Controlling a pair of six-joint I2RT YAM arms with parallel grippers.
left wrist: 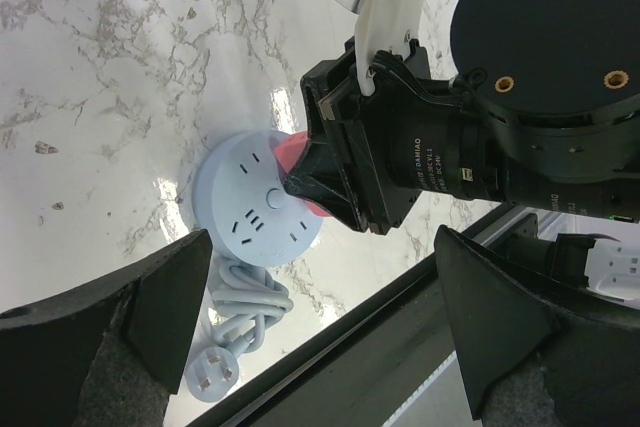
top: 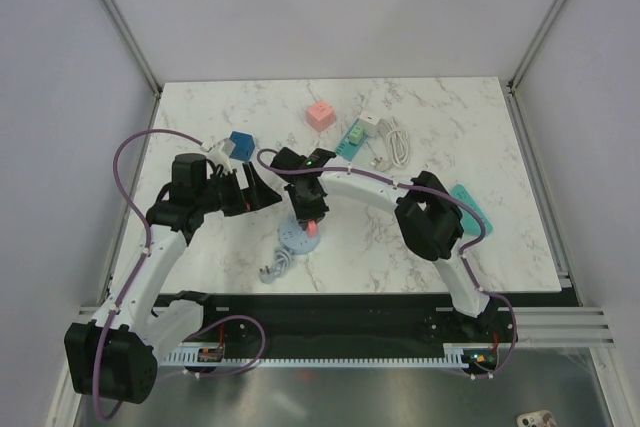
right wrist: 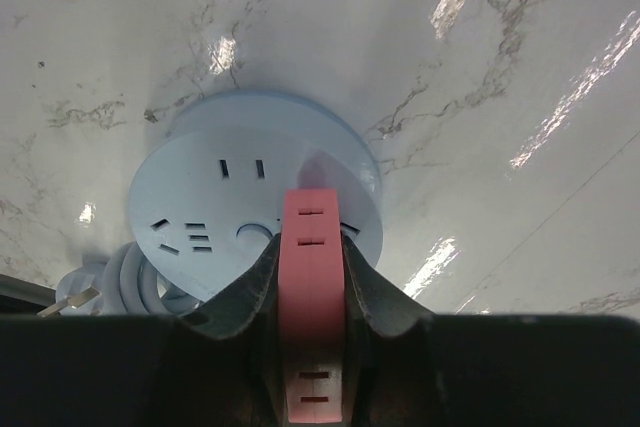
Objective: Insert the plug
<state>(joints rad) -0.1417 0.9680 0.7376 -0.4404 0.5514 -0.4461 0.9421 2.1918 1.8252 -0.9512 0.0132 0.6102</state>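
Note:
A round pale blue socket hub (top: 293, 240) lies on the marble table, its coiled cord and plug (top: 271, 268) just in front of it. My right gripper (top: 309, 211) is shut on a red plug block (right wrist: 312, 267). It holds the block upright against the right part of the hub's face (right wrist: 200, 202). The prongs are hidden, so I cannot tell if they are in a socket. In the left wrist view the red block (left wrist: 290, 152) shows on the hub (left wrist: 250, 212). My left gripper (top: 262, 190) is open and empty, to the left of the hub and above it.
At the back of the table lie a pink cube (top: 320, 115), a blue block (top: 241, 143), a teal strip (top: 352, 135) and a white adapter with a cable (top: 392, 142). A teal piece (top: 470, 205) lies at the right. A black rail (left wrist: 400, 347) runs along the near edge.

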